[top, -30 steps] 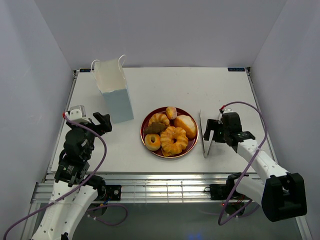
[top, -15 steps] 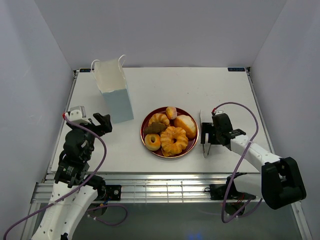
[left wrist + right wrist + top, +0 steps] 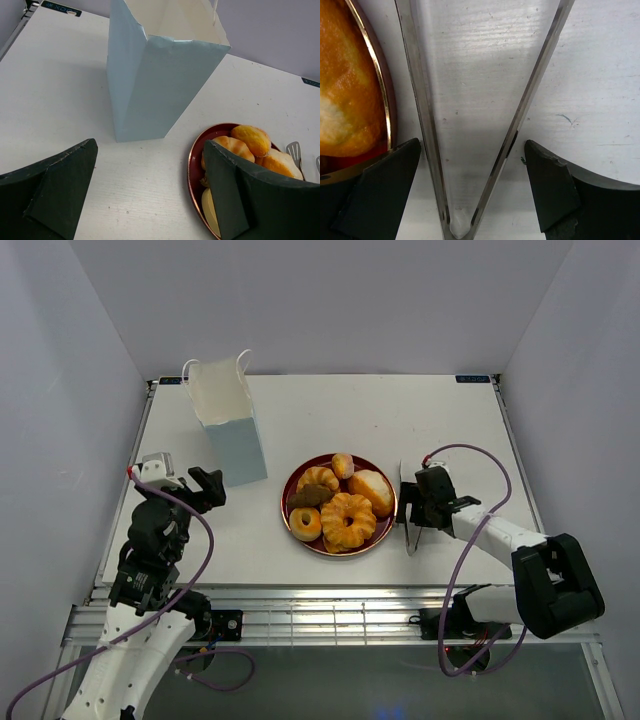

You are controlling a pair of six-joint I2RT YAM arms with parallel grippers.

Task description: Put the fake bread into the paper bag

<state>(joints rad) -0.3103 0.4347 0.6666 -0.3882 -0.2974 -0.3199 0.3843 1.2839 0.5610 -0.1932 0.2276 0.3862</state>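
Over on the right side of the desk [image 3: 350, 410], the right arm's fingers [image 3: 415, 505] are down low and spread wide, straddling the closed end of the silver tongs [image 3: 409, 540]. Wrist cam shows the two metal blades meeting in a V between them, with a strip of bare desk on either side, so nothing's actually gripped. The silver tongs lie just beside the right rim of the dark red plate [image 3: 288, 502].

All the fake bread [image 3: 346, 519] sits on that plate. The twisted ring is at the near side with the small ring donut to its left. The croissant and the dark brown piece are behind those, and the buns are at the back and right.

Back-left of the plate, the paper bag [image 3: 236, 445] stands upright with its mouth open and white inside, near the plate but not touching it. By the bag's near-left corner, the left arm's fingers [image 3: 206, 487] are released too, holding nothing and facing the bag and plate.
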